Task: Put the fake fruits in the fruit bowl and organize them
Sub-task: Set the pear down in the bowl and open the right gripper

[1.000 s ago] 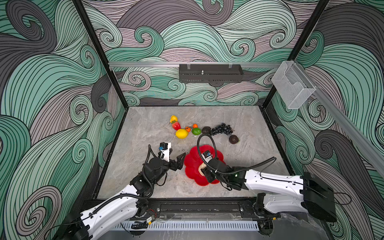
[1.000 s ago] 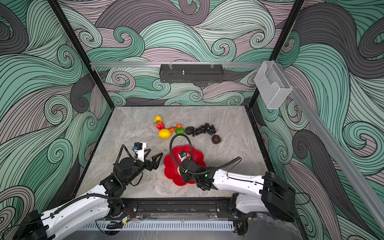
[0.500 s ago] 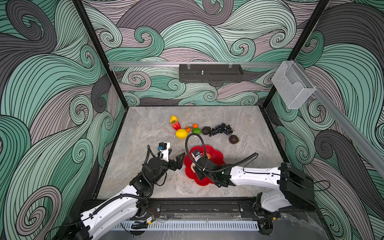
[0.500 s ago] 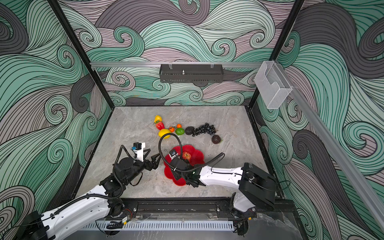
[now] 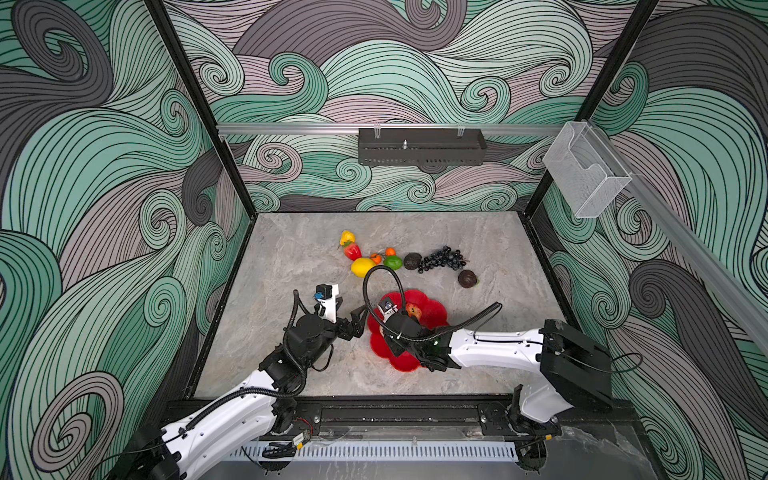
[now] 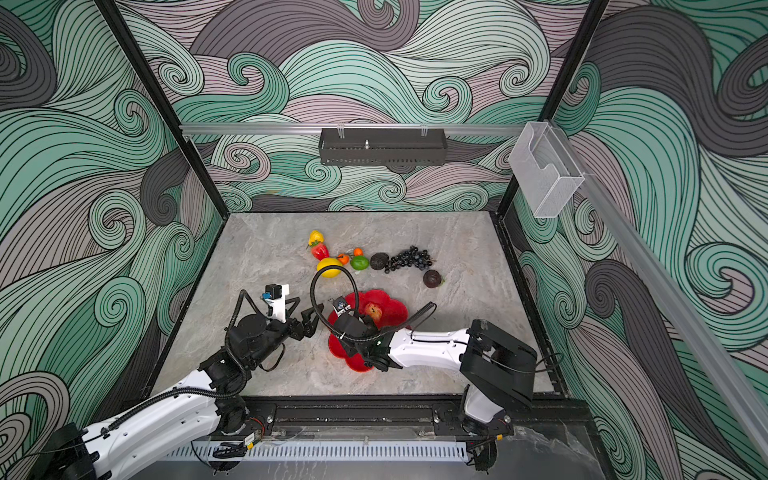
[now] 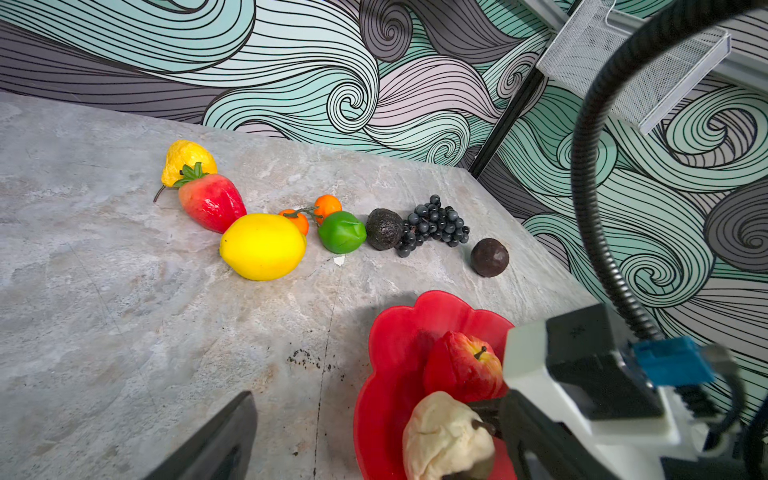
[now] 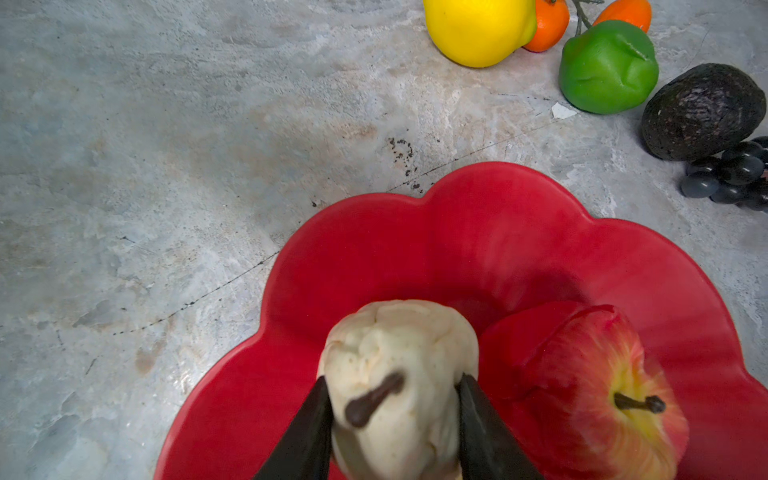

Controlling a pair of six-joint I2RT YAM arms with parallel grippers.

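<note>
The red scalloped fruit bowl [image 5: 434, 309] [image 6: 392, 308] sits near the front middle of the table, with a red-yellow apple [image 5: 412, 309] [image 8: 602, 395] lying in it. My right gripper [image 8: 394, 380] is shut on a beige pear [image 8: 395, 345] [image 7: 444, 436] over the bowl's left part, beside the apple. I cannot tell whether the pear touches the bowl. My left gripper [image 5: 358, 322] stands open and empty just left of the bowl's rim. On the table behind lie a lemon [image 5: 363, 267], a lime [image 5: 392, 262], a strawberry [image 5: 352, 250], two tiny oranges [image 5: 376, 257] and a grape bunch [image 5: 442, 258].
A small yellow fruit [image 5: 347, 237] lies behind the strawberry. A dark avocado [image 5: 412, 261] sits next to the grapes, and a brown round fruit [image 5: 467, 278] lies just behind the bowl on the right. The right arm's black cable [image 5: 376, 274] arches over the lemon.
My right gripper has carried the pear leftward across the bowl, toward its far left side. The left arm and the fruits on the table have stayed where they were.
</note>
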